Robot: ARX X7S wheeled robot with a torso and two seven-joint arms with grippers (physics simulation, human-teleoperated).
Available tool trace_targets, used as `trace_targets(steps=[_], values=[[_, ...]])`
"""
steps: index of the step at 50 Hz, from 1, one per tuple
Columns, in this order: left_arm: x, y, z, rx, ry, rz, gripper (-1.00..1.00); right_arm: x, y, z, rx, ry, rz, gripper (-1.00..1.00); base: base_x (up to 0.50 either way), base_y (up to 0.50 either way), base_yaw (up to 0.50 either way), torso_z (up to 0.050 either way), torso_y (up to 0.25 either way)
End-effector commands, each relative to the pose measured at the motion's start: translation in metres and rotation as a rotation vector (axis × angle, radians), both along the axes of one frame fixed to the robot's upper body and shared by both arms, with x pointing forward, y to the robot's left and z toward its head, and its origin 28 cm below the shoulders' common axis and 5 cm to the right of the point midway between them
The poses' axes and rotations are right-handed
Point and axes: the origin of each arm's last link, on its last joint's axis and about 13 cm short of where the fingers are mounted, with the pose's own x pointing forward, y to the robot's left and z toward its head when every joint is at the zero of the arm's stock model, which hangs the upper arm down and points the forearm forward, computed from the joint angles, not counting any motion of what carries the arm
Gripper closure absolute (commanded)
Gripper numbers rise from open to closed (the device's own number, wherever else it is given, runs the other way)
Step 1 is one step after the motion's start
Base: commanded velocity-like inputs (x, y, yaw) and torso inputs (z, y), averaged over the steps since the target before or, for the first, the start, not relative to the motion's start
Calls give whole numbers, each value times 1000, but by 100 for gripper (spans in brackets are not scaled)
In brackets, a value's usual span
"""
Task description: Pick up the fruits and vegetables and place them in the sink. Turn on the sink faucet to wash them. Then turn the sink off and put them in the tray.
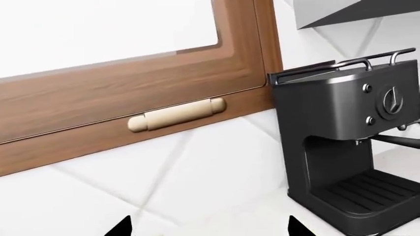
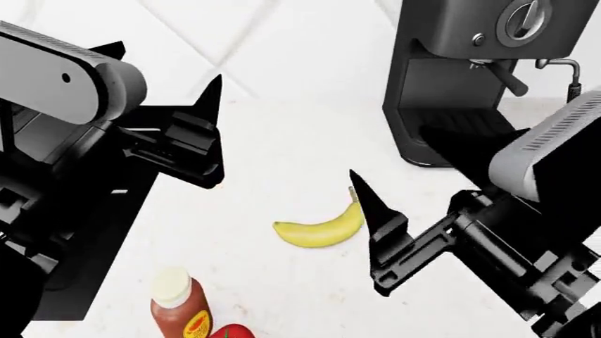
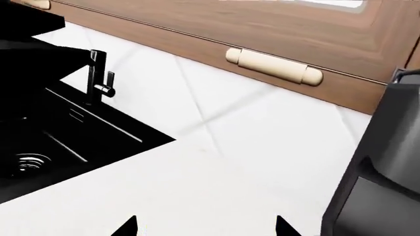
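A curved yellow banana (image 2: pixel 324 227) lies on the white counter in the head view. The red tomato (image 2: pixel 232 332) peeks in at the bottom edge, beside the bottle. My right gripper (image 3: pixel 204 228) is open and empty; one of its fingers (image 2: pixel 369 203) hangs just right of the banana. My left gripper (image 1: pixel 210 228) is also open and empty, and it is raised over the counter to the banana's far left. The black sink (image 3: pixel 85 142) with its drain (image 3: pixel 29 162) and the black faucet (image 3: pixel 97 78) appear in the right wrist view. The tray is out of view.
A black coffee machine (image 2: pixel 469 77) stands at the back right of the counter. An orange-red bottle with a pale cap (image 2: pixel 179 308) stands near the front. A wooden frame with a pale handle (image 1: pixel 176 115) runs along the white tiled wall.
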Motion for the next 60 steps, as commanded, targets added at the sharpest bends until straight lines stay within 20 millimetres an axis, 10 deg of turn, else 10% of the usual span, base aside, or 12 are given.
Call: trace_targets(steps=[1,14,60], values=[[-5,-1,4,5,-1,-13,-100,-31,7,-15,-109,78,276,-100,0,0,0,0,0],[-7,-2,7,10,-6,-19,-100,-42,25,-25,-143,151,557,-100,0,0,0,0,0],[-10,1,7,8,-10,-23,-100,3,67,-99,-194,404,639,-100,0,0,0,0,0]])
